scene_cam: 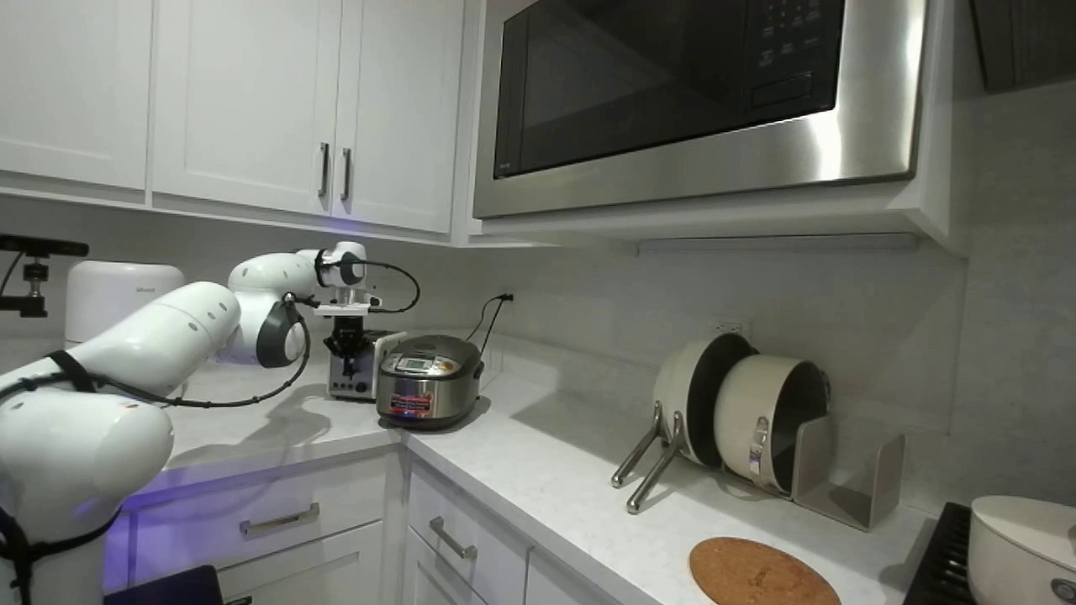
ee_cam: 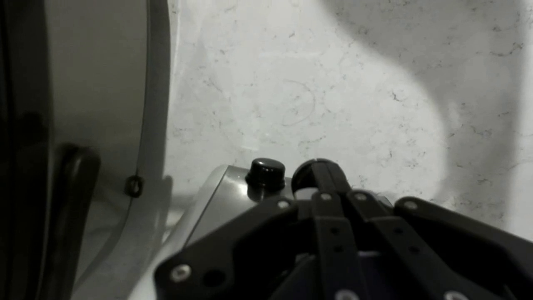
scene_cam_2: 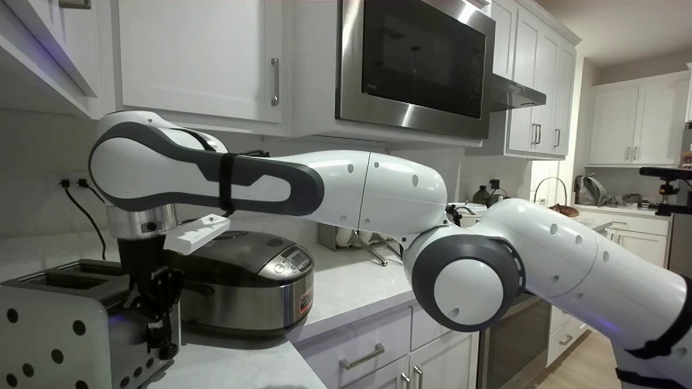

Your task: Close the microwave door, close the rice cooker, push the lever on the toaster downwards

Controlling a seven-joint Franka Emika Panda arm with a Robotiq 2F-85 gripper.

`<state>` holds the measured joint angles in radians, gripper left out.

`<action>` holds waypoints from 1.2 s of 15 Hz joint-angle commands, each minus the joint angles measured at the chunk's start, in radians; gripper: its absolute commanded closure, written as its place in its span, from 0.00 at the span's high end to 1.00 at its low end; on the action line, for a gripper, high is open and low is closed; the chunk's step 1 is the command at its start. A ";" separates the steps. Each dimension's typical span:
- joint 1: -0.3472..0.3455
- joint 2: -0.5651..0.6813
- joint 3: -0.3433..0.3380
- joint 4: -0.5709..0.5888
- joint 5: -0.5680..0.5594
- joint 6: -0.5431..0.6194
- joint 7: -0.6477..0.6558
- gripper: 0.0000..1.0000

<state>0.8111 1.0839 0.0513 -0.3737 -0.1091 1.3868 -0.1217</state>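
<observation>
The microwave door [scene_cam: 622, 92] [scene_cam_2: 421, 65] sits flush and closed in both exterior views. The rice cooker [scene_cam: 429, 382] [scene_cam_2: 243, 305] has its lid down. Left of the cooker in an exterior view stands the white, black-dotted toaster [scene_cam_2: 54, 329], its control panel facing the arm. My gripper [scene_cam_2: 159, 337] points straight down in front of that panel, low near its knobs. In the wrist view the gripper [ee_cam: 329, 177] is shut, with nothing seen between its fingers. Its tips cover part of a round black piece [ee_cam: 303, 179], perhaps the lever; whether they touch it I cannot tell. Another black knob [ee_cam: 266, 171] shows beside it.
The rice cooker's side stands close beside the gripper. Along the counter are pans [scene_cam: 761, 420] in a rack, a cork mat [scene_cam: 761, 571] and a pot [scene_cam: 1025, 546]. A white appliance [scene_cam: 126, 294] stands behind the arm. Power cords [scene_cam_2: 86, 216] hang at the wall.
</observation>
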 commanded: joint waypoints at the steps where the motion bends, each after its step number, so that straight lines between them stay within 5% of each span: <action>1: -0.011 0.029 0.009 0.024 0.020 0.036 0.036 0.00; 18: -0.033 0.052 0.028 0.030 0.058 0.114 0.035 0.00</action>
<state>0.7765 1.0866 0.0744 -0.3729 -0.0507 1.4043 -0.0723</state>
